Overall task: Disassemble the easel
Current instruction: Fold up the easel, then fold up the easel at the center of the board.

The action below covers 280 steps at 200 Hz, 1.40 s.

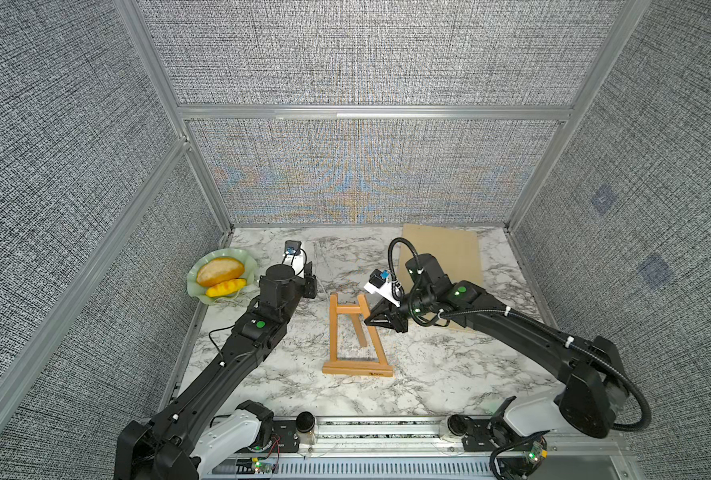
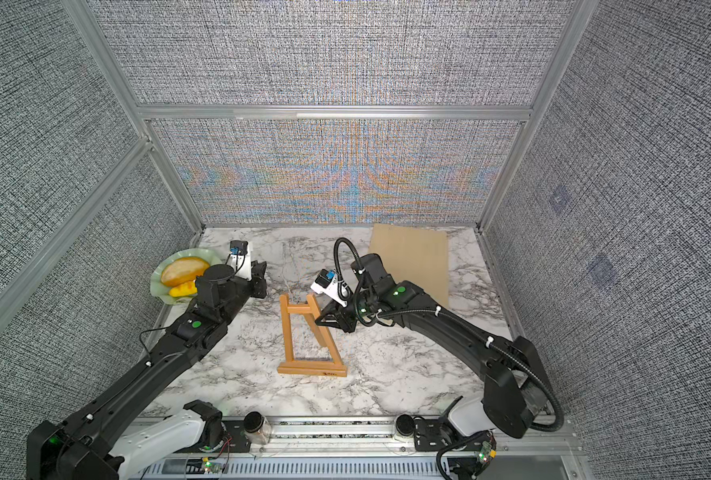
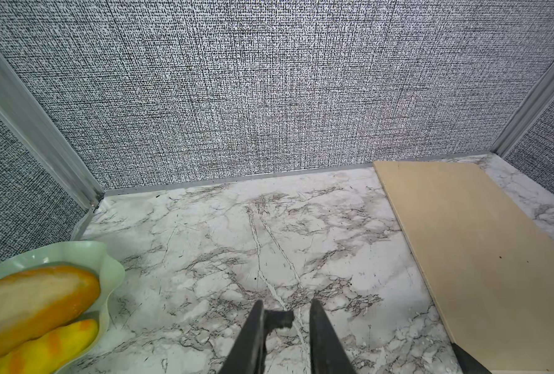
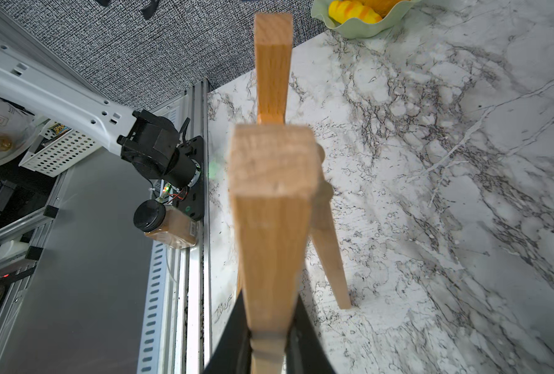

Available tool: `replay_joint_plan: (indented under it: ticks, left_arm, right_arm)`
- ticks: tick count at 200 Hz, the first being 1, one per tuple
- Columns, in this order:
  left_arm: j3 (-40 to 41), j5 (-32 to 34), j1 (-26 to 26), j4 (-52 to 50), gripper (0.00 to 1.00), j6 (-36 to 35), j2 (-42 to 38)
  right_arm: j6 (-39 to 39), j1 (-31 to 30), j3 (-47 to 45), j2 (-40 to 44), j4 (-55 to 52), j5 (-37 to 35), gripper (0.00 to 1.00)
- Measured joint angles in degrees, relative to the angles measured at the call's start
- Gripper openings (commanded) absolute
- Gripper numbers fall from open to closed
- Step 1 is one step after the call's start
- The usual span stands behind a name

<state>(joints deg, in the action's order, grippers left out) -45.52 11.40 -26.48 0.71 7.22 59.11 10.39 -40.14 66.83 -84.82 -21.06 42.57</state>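
1. Closest in, on the metal rail along the surface's front edge, a black-lidded jar (image 1: 306, 428) of tan powder sits between the two arm bases.
2. Near the middle of the marble surface (image 1: 449, 374) stands the easel (image 1: 356, 369) - its wide ledge faces the front edge, and its rear leg (image 1: 362, 330) is planted behind, toward the far edge.
3. The right gripper (image 4: 267, 340) is clenched on the easel's right slanted leg, close to the top crossbar; in the right wrist view the wood fills the gap between both fingers. The slanted legs appear seated in the ledge, though the joints are too small to judge.
4. The left gripper (image 3: 286, 302) hovers over bare marble toward the far left part of the surface, jaws slightly parted and grasping nothing.
5. Just beside it, at the left edge, a pale green wavy plate (image 1: 248, 259) holds a bread roll (image 1: 220, 271) and a yellow-orange pastry (image 1: 226, 286).
6. A pale plywood board (image 1: 449, 249) lies flat in the far right corner - the right arm reaches over its near part.
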Motion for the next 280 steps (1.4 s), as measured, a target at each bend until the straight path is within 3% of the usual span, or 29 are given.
replay_joint_plan:
  ticks: [67, 97, 149, 175, 213, 280]
  left_arm:
    - [0.0, 0.0, 0.4, -0.7, 0.26, -1.0, -0.6]
    - [0.0, -1.6, 0.5, -0.7, 0.33, -1.2, 0.7]
    - [0.5, -6.3, 1.4, -2.9, 0.34, -0.7, 2.8]
    - [0.8, -11.3, 2.3, -4.0, 0.39, 0.0, 4.3]
    - [1.1, -19.4, 2.6, -5.6, 0.38, 1.1, 9.2]
    - [1.7, -20.0, 2.6, -8.6, 0.35, 1.8, 6.8]
  right_arm:
    - [1.2, 4.2, 4.8, -7.6, 1.9, 2.0, 0.02]
    - [1.2, 5.5, 7.4, -11.3, 2.1, 4.0, 0.02]
    - [1.2, 7.7, 9.2, -14.5, 1.8, 4.9, 0.02]
    - [1.2, 8.7, 10.4, -16.2, 1.0, 5.4, 0.02]
    - [1.2, 9.1, 12.6, -18.8, 0.4, 5.7, 0.02]
    - [0.5, 10.5, 15.8, -23.3, -0.2, 5.9, 0.02]
